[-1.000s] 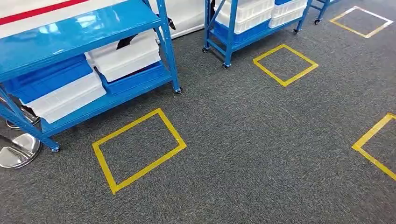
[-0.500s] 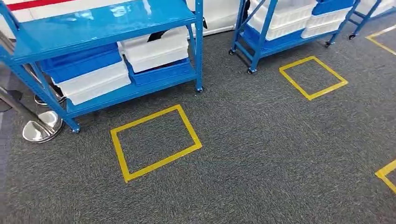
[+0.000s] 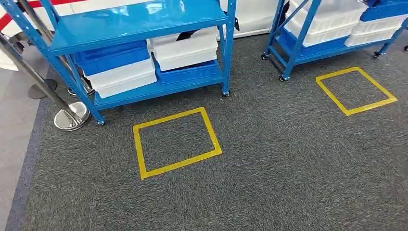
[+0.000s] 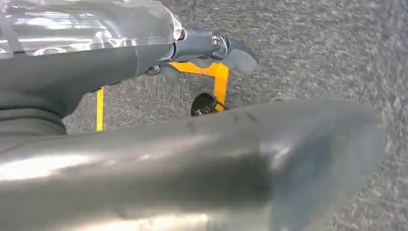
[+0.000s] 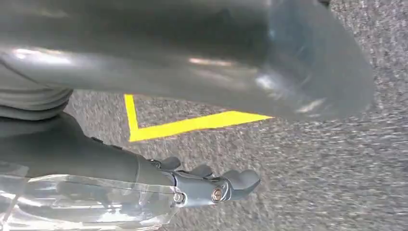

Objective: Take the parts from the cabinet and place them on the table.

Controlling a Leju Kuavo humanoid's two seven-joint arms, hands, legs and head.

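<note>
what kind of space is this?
Likely a warehouse-style test or parts-storage area: wheeled blue shelving racks holding white and blue plastic bins, yellow tape squares marked on grey carpet, and a chrome stanchion base.

Two blue shelf racks stand on the carpet: the nearer rack [image 3: 139,21] and a second rack [image 3: 308,29] off to its right. On the nearer rack's bottom shelf sit bins in two stacks (each stack blue and white): blue on white bins [image 3: 122,79], and white bins [image 3: 185,45] on blue. Two yellow tape squares mark the floor, one [image 3: 175,142] before each rack, the other [image 3: 356,90] further right. Two chrome post bases show, one [image 3: 71,118] near, one [image 3: 41,89] behind
</note>
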